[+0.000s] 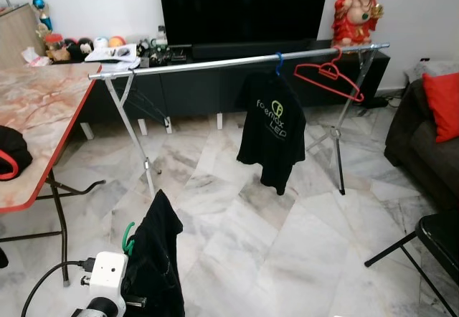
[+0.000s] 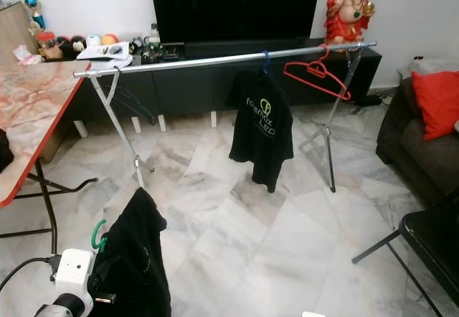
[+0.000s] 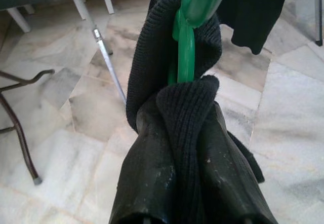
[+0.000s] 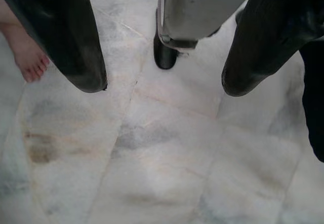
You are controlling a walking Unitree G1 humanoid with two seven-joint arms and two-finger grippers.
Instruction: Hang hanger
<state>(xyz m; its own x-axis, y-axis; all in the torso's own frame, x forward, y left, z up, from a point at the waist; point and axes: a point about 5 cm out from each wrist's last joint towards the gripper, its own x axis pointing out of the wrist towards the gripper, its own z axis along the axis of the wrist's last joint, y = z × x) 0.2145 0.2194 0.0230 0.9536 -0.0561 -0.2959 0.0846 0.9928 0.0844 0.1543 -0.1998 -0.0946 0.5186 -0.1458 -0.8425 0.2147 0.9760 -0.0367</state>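
- Left eye view: the green hanger (image 1: pixel 128 237) with its black garment (image 1: pixel 154 259) is carried low, well short of the rail (image 1: pixel 237 62); the carry step is in hand.
- Left wrist view: the left gripper (image 3: pixel 190 117) is pinched on the hanger neck through the collar; next, I judge, lift the hook over the rail's bare left end.
- Right wrist view: the right gripper (image 4: pixel 164 82) hangs spread above the floor (image 4: pixel 152 158).

Home living rm, big TV (image 1: pixel 242 5) on low cabinet (image 1: pixel 215 80), sofa (image 1: pixel 423 141), marble floor (image 1: pixel 287 224), clothes rack (image 1: pixel 237 62)
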